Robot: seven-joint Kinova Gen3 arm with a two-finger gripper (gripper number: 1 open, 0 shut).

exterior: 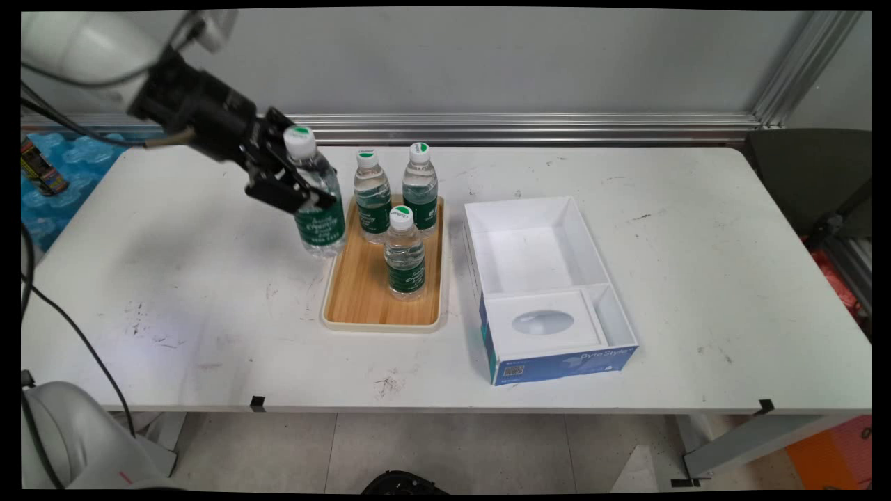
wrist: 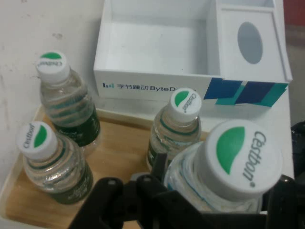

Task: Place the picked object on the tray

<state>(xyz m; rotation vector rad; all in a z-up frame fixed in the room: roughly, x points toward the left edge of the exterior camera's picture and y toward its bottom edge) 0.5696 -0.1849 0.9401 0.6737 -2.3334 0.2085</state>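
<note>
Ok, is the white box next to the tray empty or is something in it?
Empty. The white box shows a bare large compartment in both views; its smaller section holds only a white insert with an oval cutout.

Clear bottle (exterior: 317, 202) (green label, white cap) clamped in gripper (exterior: 292, 184), upright, just left of tray (exterior: 362, 292) holding three more.

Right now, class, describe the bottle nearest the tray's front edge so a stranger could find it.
Find the wooden tray left of the white box. Three bottles stand on it; this bottle stands alone toward the near end, in front of the back pair.
</note>
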